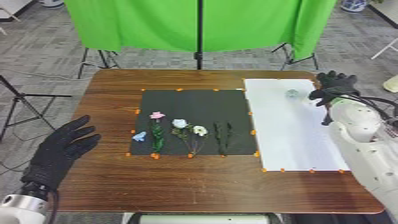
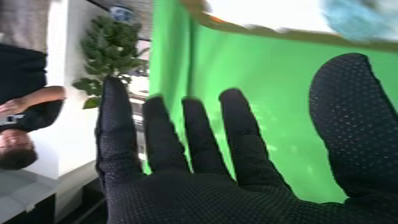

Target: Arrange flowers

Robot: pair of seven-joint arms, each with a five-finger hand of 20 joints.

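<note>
Holding nothing: right hand [image 1: 332, 86], open, fingers straight and spread, thumb out to the side. It's at the far right corner of the worktop [image 1: 169, 182], near the vase [image 1: 292, 93]. Vase is see-through, bluish, on the far part of the white sheet [image 1: 302, 135]; the right wrist view has it past the thumb, apart from the glove.

Left hand [image 1: 60, 152] is open too and empty, fingers relaxed, at the worktop's left side, left of the black mat [image 1: 200, 100].

Flowers all lie on the mat, well apart from the vase. Left to right: blue flower [image 1: 139, 136] near the near left corner, pink flower [image 1: 157, 115], white flower [image 1: 179, 123], cream flower [image 1: 199, 131], then green stems [image 1: 222, 137]. Pink, white and cream heads point to the far side, stems run toward the near edge. Orange tabs [image 1: 155, 156] around mat and sheet. Green curtain [image 1: 133, 25] behind the worktop.
</note>
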